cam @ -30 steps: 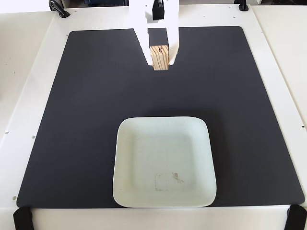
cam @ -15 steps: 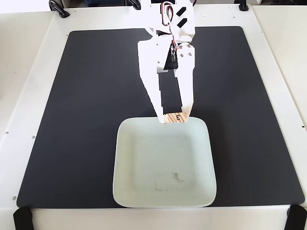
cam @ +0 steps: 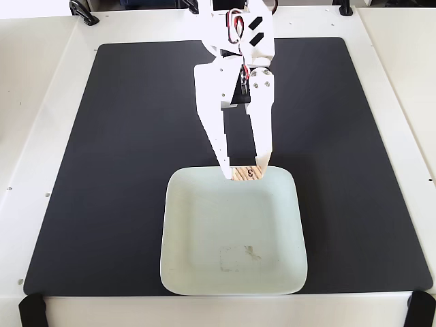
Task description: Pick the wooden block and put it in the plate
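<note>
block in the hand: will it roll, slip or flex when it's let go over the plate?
The block looks like solid wood with flat faces, so probably rigid and unlikely to roll. It is small, so likely light; the hand grips it between its fingertips. Held at the far rim of the plate, it may slide or tip on the sloped, smooth-looking edge.

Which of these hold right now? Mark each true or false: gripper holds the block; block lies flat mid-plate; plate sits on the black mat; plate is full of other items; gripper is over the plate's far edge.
1. The gripper holds the block. True.
2. The block lies flat mid-plate. False: it is between the fingers at the far rim of the plate.
3. The plate sits on the black mat. True.
4. The plate is full of other items. False: only a faint square mark shows.
5. The gripper is over the plate's far edge. True.
</note>
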Robot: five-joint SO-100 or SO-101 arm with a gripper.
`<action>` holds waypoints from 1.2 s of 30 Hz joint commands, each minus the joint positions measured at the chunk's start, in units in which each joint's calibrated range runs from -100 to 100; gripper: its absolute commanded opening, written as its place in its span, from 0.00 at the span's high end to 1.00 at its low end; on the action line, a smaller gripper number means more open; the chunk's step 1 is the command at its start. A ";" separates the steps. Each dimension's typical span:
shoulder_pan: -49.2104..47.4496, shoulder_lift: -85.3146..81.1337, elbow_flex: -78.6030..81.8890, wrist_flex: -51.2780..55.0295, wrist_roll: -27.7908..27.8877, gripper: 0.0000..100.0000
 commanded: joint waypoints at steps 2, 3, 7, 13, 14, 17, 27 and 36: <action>0.65 -0.52 -2.46 -0.79 0.17 0.99; 0.65 -0.52 -2.46 -0.79 0.17 0.99; 0.76 -0.44 -2.46 -0.79 0.12 0.92; 0.88 -0.44 -2.46 -0.79 0.12 0.71; 0.88 -0.44 -2.46 -0.79 0.12 0.68; 0.88 -0.44 -2.46 -0.79 0.12 0.60; 2.00 -0.44 -2.46 -0.79 0.12 0.56; 2.00 -1.03 -2.37 -0.62 0.06 0.60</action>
